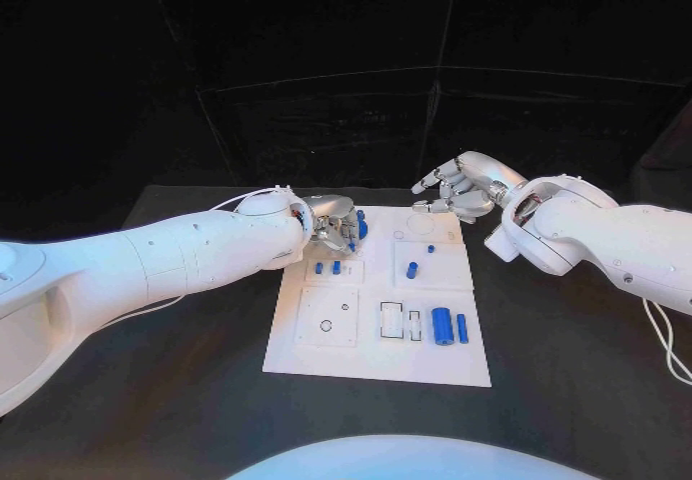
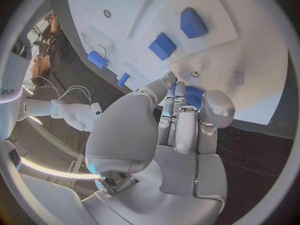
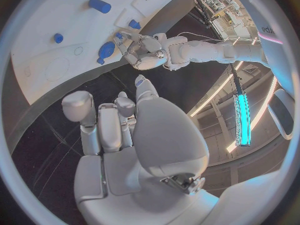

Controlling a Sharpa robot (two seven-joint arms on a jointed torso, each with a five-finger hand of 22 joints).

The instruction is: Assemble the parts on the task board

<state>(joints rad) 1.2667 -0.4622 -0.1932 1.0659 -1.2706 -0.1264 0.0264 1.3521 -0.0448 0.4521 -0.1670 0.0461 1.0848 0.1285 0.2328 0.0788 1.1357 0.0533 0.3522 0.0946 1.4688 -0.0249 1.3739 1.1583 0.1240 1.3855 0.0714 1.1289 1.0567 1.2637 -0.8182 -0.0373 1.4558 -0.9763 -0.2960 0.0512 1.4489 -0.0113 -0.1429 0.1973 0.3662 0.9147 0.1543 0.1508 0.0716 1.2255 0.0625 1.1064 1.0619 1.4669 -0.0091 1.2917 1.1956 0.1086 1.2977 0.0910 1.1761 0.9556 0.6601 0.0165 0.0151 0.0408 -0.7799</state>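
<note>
The white task board (image 1: 378,345) lies mid-table. My left hand (image 1: 332,222) is over its far left corner and pinches a small blue part (image 1: 361,228) between its fingertips; in the left wrist view the part (image 2: 194,96) sits just above the board (image 2: 250,60), between the fingertips (image 2: 178,92). My right hand (image 1: 459,190) hovers past the board's far right corner with fingers apart and nothing in it; the right wrist view shows that hand (image 3: 119,130) bare. Other blue parts on the board include a thick cylinder (image 1: 443,326) and a peg (image 1: 413,269).
Two small blue pieces (image 1: 327,267) stand in the left block, just on my side of the left hand. A slim blue pin (image 1: 462,328) lies beside the thick cylinder. Black table (image 1: 577,370) surrounds the board on all sides.
</note>
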